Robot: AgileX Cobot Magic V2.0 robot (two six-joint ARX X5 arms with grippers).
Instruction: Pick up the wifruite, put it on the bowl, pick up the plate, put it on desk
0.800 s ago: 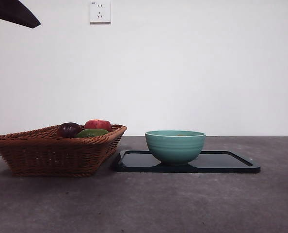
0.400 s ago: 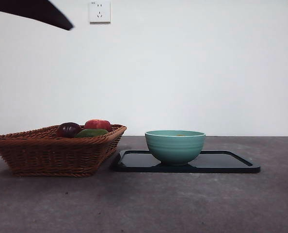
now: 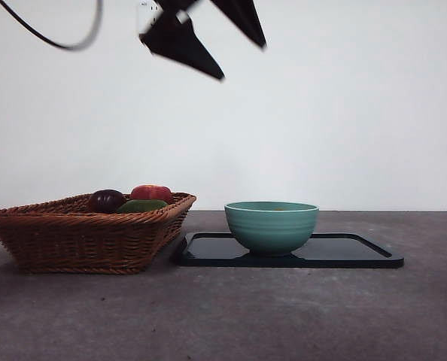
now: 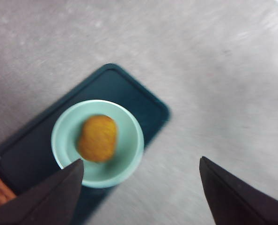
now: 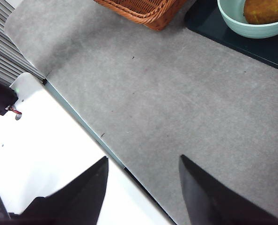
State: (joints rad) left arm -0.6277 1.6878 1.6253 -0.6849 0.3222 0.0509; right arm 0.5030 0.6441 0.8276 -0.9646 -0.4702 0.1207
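Grey tabletop (image 3: 284,316). Fruit (image 4: 97,138) sat in bowl (image 4: 129,154) on tray (image 3: 359,252); left gripper (image 4: 141,176) hovered above, spread wide, empty; right gripper (image 5: 143,176) parked apart, spread, empty.

On the worktop (image 3: 284,316), the basket (image 3: 80,237) holding three fruits (image 3: 129,199) sits to the left, just beside the tray (image 3: 359,252), on which the bowl (image 3: 272,224) stands with the wifruite (image 4: 97,138) lying inside it.

My left gripper (image 4: 139,187) has two matte black jaws, wedge-shaped with pointed tips. My right gripper (image 5: 143,183) has the same black jaws. A thin black cable (image 3: 58,37) loops at 11 o'clock.
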